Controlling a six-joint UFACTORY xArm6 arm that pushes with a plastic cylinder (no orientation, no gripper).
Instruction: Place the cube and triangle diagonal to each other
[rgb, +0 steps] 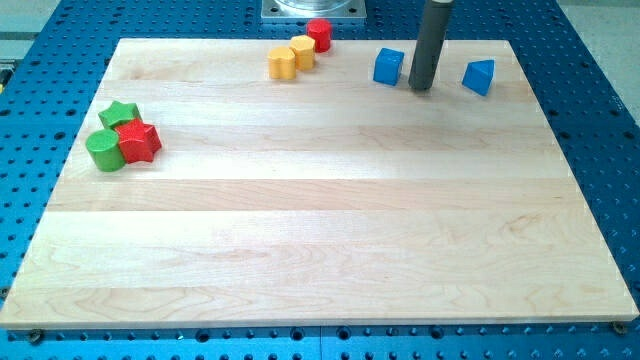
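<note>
A blue cube (388, 66) sits near the view's top, right of centre. A blue triangle block (479, 76) lies further right, at about the same height. My tip (421, 87) touches the board between them, closer to the cube, just right of it and slightly lower. The dark rod rises straight up out of the view's top. The tip does not clearly touch either block.
The wooden board (320, 250) lies on a blue perforated table. Two yellow blocks (291, 58) and a red cylinder (319, 35) sit in a diagonal row at the top centre. A green star (120, 113), green cylinder (103, 150) and red star (138, 141) cluster at the left.
</note>
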